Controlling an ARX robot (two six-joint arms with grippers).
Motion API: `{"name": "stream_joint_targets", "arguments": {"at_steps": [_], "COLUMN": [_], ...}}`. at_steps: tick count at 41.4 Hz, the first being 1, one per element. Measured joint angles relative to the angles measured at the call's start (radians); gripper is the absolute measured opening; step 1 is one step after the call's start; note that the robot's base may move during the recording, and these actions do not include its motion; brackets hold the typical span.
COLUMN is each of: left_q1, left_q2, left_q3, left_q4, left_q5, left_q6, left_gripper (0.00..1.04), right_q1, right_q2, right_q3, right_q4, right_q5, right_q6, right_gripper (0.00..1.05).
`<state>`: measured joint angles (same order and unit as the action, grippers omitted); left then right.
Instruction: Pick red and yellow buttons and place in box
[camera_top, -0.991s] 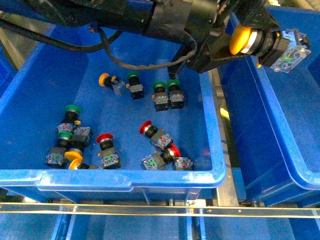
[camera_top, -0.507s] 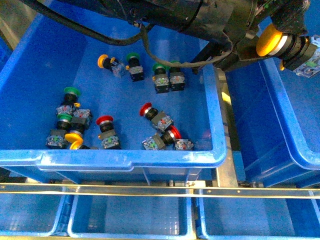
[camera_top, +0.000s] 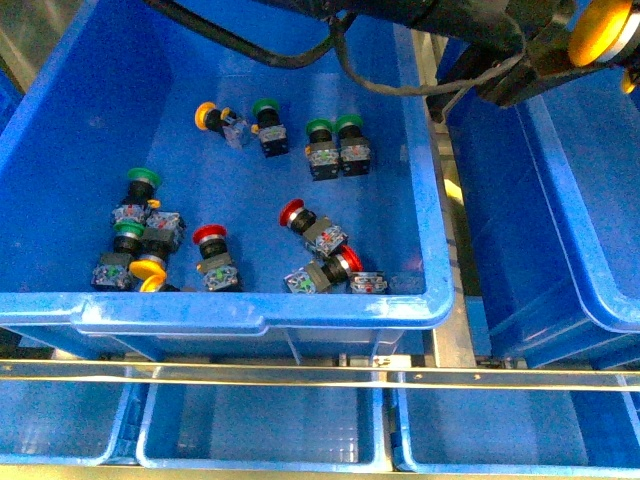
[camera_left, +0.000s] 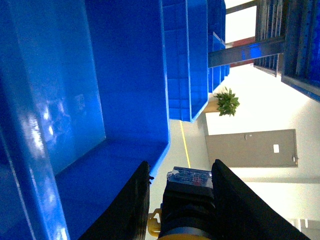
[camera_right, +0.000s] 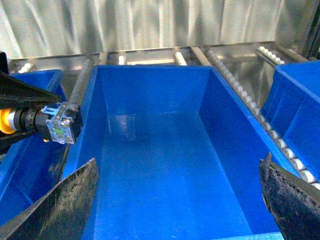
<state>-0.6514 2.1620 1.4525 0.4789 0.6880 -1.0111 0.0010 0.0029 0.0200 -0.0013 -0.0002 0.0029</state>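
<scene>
Over the box edge, one yellow button hangs clamped between the left gripper's fingers, not yet dropped; the box floor looks bare. The right gripper gapes wide, empty. Three other yellow buttons and three red buttons, by my count, wait in the source bin among green ones. Bins sit on a roller rack; a door and plant show beyond.

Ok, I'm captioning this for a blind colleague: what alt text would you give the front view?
A dark robot arm reaches across the top, holding a yellow button up near the right-hand blue box. Below it, a second large blue bin holds loose buttons with red, yellow and green caps.
</scene>
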Motion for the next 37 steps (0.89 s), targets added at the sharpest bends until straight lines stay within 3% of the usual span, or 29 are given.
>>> {"name": "stream_joint_targets", "arguments": {"at_steps": [7,11,13,19,27,37], "left_q1": [-0.006,-0.007,-0.006,-0.008,-0.01,-0.023], "left_q2": [0.004,0.011,0.017,0.043,0.05,0.052], "left_q3": [0.008,0.01,0.016,0.035,0.038,0.037], "left_q4": [-0.004,-0.002,-0.003,0.002,0.008,0.045], "left_q5": [-0.001,-0.002,-0.004,0.0,0.0,0.012], "left_q6": [-0.008,-0.008,-0.008,-0.014,-0.016,-0.035], "left_gripper": [0.31,0.31,0.31,0.31,0.31,0.31], "right_q1": [0.003,0.072,0.072,0.035,-0.031,-0.009], "right_q2": [0.005,0.186,0.3,0.491,0.595,0.828], "right_q3": [0.003,0.128,0.195,0.333,0.433,0.555], "right_q4": [-0.006,-0.288,-0.393,-0.446,-0.455,-0.432], "right_q5": [0.008,0.31,0.365,0.262,0.154,-0.008], "right_q6": [-0.002,-0.095,-0.157,-0.403,-0.607,-0.872], "right_gripper": [0.98,0.98,0.98,0.98,0.98,0.98]}}
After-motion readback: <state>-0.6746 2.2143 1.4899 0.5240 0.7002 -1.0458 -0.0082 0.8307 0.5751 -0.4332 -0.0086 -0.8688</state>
